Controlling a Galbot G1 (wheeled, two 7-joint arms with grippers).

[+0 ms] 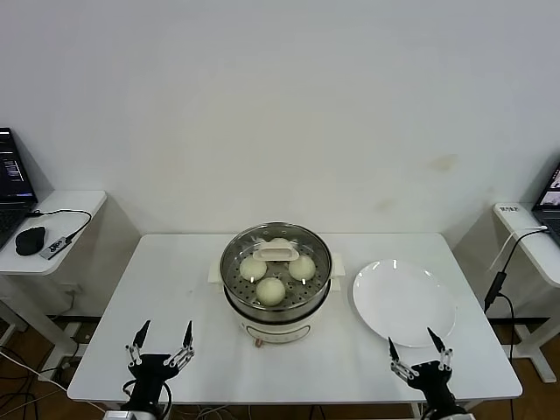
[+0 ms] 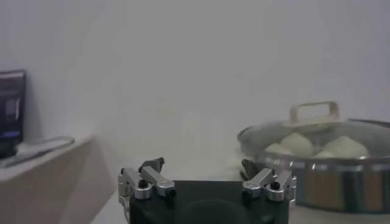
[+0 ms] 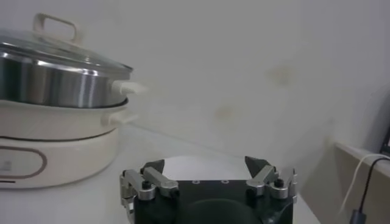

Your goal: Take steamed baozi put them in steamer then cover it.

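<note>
Head view, steamer: the steamer (image 1: 276,289) stood at the table's (image 1: 175,289) middle, nearer the far edge than the near one; the steel basket shone above a cream base.
Head view, lid: a clear glass lid (image 1: 276,259) with a cream loop handle, long axis running left to right, already sat on the basket.
Head view, steamed baozi: 4 smooth pale steamed baozi (image 1: 270,290) lay inside the basket under the glass.
Head view, plate: the white plate (image 1: 404,302) was bare, toward the table's right edge.
Head view, grippers: the left gripper (image 1: 161,343) and right gripper (image 1: 420,350) hung at the near edge, jaws spread, holding nothing; the steamer lay forward and between them, about equally far from each.
Left wrist view: the fingers (image 2: 149,178) were apart; the lidded steamer stood beyond them, buns showing through the glass.
Right wrist view: the fingers (image 3: 151,179) were spread wide; the steel wall and cream base stood beyond, plate just ahead.
Judgement: the task looked complete.
</note>
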